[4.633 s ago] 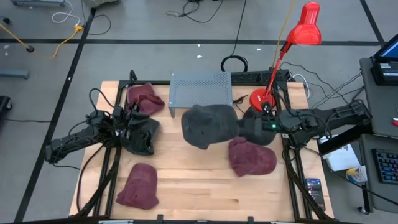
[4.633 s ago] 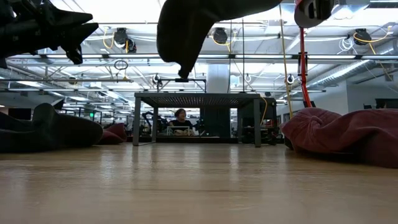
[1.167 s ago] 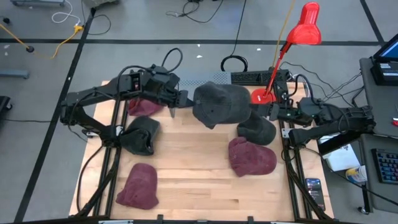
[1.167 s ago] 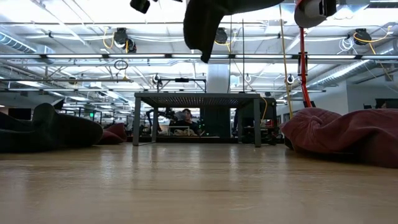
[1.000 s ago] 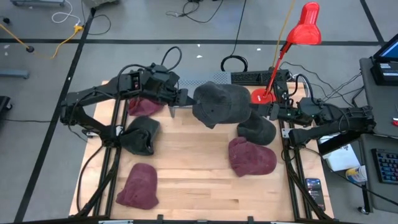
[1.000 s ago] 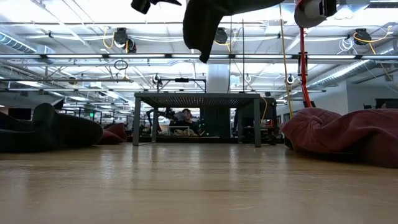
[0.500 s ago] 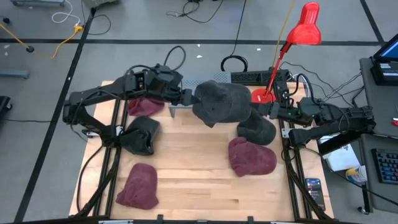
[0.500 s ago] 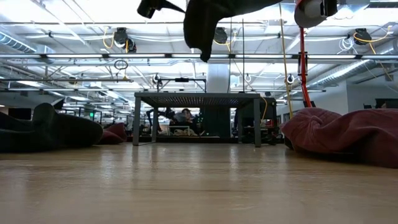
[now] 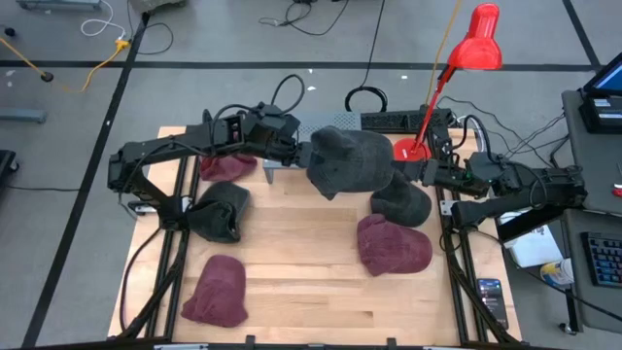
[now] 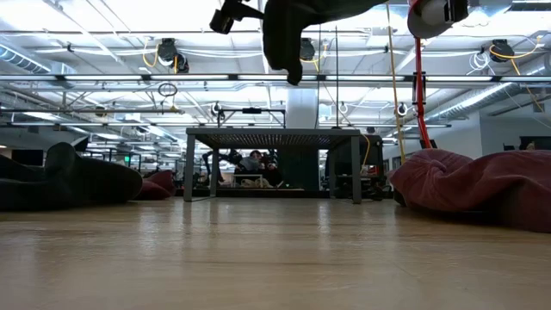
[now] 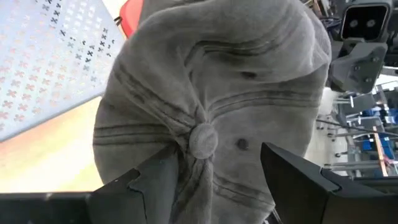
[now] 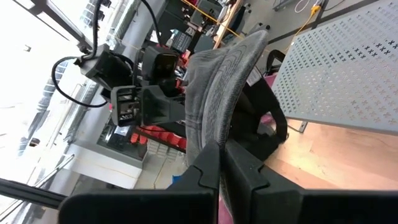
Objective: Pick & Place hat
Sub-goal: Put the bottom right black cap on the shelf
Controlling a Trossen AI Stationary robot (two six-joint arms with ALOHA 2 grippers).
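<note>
A dark grey cap (image 9: 350, 160) hangs in the air over the grey perforated stand (image 9: 303, 127) at the table's far side. In the low view the cap (image 10: 293, 26) shows at the top, well clear of the table. My right gripper (image 9: 418, 171) is shut on the cap from the right. My left gripper (image 9: 299, 153) is open at the cap's left side. In the left wrist view its fingers (image 11: 158, 174) stand on either side of the crown, around the top button (image 11: 202, 138). My right gripper (image 12: 222, 152) pinches the cap's stitched brim (image 12: 217, 118) between its two fingers, coming level from the table's right. The cap is lifted clear, with its crown toward the left arm. My left gripper (image 11: 217, 152) flanks the crown; whether its fingers touch the cloth, I cannot tell.
Maroon hats lie at far left (image 9: 228, 156), near left (image 9: 216, 290) and right of centre (image 9: 394, 243). Dark hats lie at the left (image 9: 219, 209) and under the right arm (image 9: 403, 202). A red lamp (image 9: 418, 151) stands at the far right.
My left gripper has moved toward the table's right, up to the cap's crown, and has stayed open. The cap has stayed in the air in my right gripper's hold.
</note>
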